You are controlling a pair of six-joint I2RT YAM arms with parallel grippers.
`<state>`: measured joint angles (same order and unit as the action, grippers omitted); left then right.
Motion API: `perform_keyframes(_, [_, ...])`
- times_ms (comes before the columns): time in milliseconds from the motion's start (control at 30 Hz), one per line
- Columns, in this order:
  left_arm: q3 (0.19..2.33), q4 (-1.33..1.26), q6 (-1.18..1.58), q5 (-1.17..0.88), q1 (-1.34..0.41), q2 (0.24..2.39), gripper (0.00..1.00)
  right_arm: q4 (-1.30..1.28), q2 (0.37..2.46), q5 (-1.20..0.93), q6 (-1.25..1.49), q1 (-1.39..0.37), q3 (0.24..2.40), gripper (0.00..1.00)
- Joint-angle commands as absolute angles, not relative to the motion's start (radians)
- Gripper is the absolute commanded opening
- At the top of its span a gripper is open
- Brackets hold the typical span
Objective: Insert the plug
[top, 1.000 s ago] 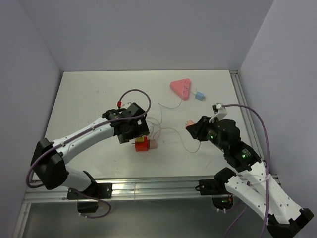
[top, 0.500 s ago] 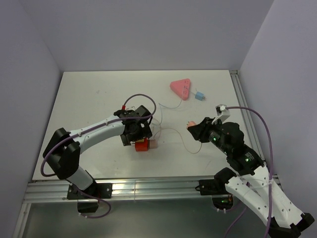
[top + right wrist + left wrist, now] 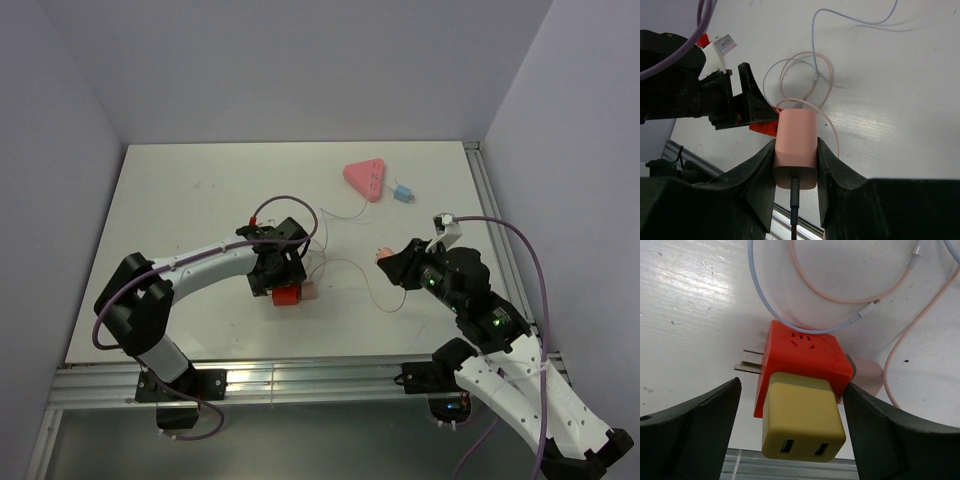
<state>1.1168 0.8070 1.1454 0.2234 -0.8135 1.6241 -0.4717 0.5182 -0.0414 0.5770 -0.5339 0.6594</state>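
Note:
The plug (image 3: 403, 194), a tiny light-blue box, lies at the far right of the table beside the pink triangular socket strip (image 3: 365, 179); no gripper is near it. My left gripper (image 3: 279, 276) (image 3: 792, 390) hangs open over an orange-red socket cube (image 3: 802, 357) with an olive-yellow USB charger (image 3: 802, 422) stuck on it. Its right finger (image 3: 875, 420) touches the cube and the left finger (image 3: 705, 415) stands apart. My right gripper (image 3: 390, 260) (image 3: 796, 145) is shut on a pink charger block (image 3: 796, 140) (image 3: 381, 251) with a dark cable at its back.
Thin pink and bluish cables (image 3: 345, 265) (image 3: 805, 290) loop over the table between the two arms. A small pale pink block (image 3: 310, 291) sits right of the red cube (image 3: 287, 293). The metal rail (image 3: 300, 375) runs along the near edge.
My left gripper has come down over the red cube, and its jaws have narrowed a little. The right gripper has barely moved and keeps hold of the pink block.

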Motion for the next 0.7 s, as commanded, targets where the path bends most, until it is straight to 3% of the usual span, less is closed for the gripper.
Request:
perform_keyframes(0, [1.1, 0.77, 1.131, 0.229, -0.821, 1.618, 0.86, -0.433, 0.514, -0.049, 0.581, -0.529, 0.65, 0.0])
perform_keyframes(300, [1.077, 0.739, 1.074, 0.261, -0.834, 1.625, 0.7, -0.428, 0.511, -0.052, 0.583, -0.529, 0.638, 0.0])
perform_keyframes(400, [1.049, 0.697, 1.043, 0.276, -0.834, 1.611, 0.56, -0.429, 0.509, -0.051, 0.581, -0.529, 0.638, 0.0])
perform_keyframes(500, [1.009, 0.634, 1.017, 0.282, -0.839, 1.572, 0.35, -0.437, 0.509, -0.048, 0.577, -0.529, 0.643, 0.0])
perform_keyframes(567, [0.976, 0.58, 0.98, 0.291, -0.841, 1.531, 0.06, -0.44, 0.511, -0.051, 0.577, -0.531, 0.644, 0.0])
perform_keyframes(600, [0.967, 0.571, 0.964, 0.298, -0.841, 1.519, 0.0, -0.44, 0.512, -0.054, 0.577, -0.531, 0.646, 0.0])
perform_keyframes(667, [0.939, 0.522, 0.922, 0.293, -0.842, 1.479, 0.0, -0.448, 0.52, -0.066, 0.577, -0.529, 0.652, 0.0])
